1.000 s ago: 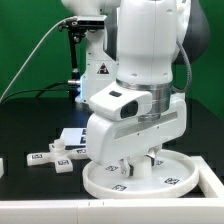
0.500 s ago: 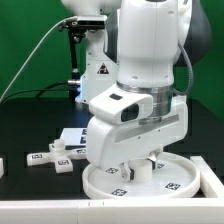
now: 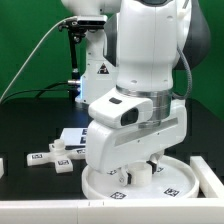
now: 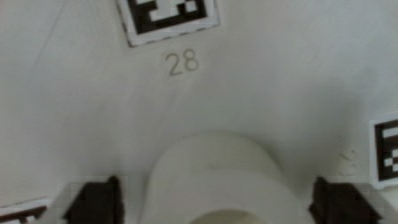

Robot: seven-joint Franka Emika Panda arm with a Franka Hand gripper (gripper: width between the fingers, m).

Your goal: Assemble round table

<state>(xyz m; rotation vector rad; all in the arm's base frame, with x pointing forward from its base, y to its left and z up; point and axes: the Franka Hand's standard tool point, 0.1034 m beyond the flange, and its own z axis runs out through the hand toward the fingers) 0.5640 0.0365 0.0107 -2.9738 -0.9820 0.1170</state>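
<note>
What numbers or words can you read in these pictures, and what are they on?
"28": on the round disc, next to a square tag.
Triangle sticker on the robot arm: too small to read.
The square tags themselves: patterns only, no words.

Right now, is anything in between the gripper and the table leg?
No, nothing visible. In the wrist view the leg is held right between the closed fingers of the gripper, with a finger against each side, on the round disc.
</note>
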